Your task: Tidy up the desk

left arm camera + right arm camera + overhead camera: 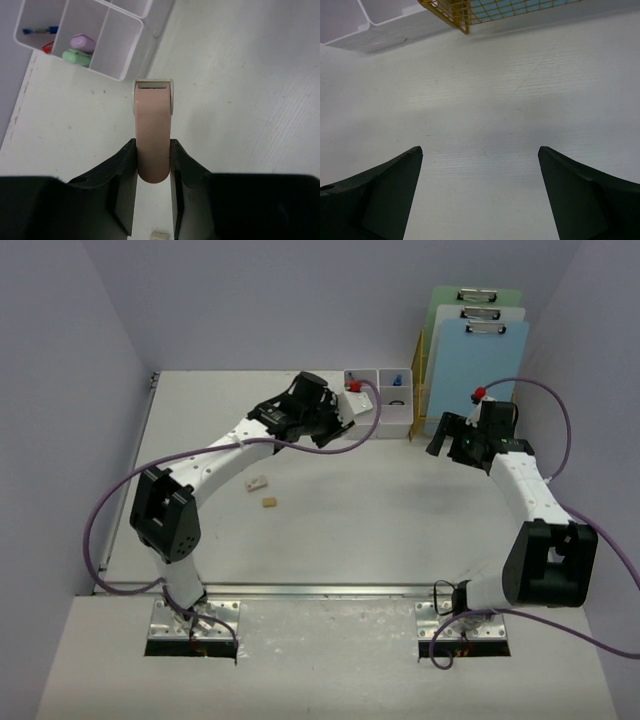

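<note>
Your left gripper (152, 144) pinches a pink, white-capped stick (152, 115) just in front of the white organizer box (120, 45). Your right gripper (480, 160) hovers near that box's right side, jaws spread wide. The white desk (400, 530) extends beneath the box.

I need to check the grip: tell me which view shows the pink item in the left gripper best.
Left wrist view: the pink item fills the centre, clamped in the left gripper, its white slotted end clear. In the top view the gripper mostly hides it; the right wrist view shows none of it.
</note>
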Motion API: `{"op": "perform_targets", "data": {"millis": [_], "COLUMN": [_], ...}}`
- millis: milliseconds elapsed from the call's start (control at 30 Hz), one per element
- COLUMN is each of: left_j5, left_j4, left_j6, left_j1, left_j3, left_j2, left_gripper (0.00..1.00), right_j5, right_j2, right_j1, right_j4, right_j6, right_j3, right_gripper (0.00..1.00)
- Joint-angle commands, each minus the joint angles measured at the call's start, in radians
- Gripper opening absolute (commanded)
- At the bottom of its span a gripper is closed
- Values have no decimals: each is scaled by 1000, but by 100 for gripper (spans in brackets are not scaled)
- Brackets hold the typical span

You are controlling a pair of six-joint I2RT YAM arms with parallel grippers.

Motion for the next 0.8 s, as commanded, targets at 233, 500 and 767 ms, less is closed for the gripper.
{"op": "perform_targets", "data": {"millis": [233, 500, 767], "left_j5": [-60, -106, -133], "left_j4": [151, 193, 222], "left_j6": [143, 159, 163], "left_j1": [-40, -42, -41], "left_j3": [316, 355, 353], "left_j2": [307, 403, 453], "left_gripper": [0, 0, 0], "right_j5": [-80, -89, -96], "right_j2": [-142, -161, -181], "right_j1": [-8, -9, -14], "right_j4": [31, 31, 27], "right_j6": [13, 7, -1], "right_j3": [-90, -101, -120], "right_gripper": [99, 99, 99]}}
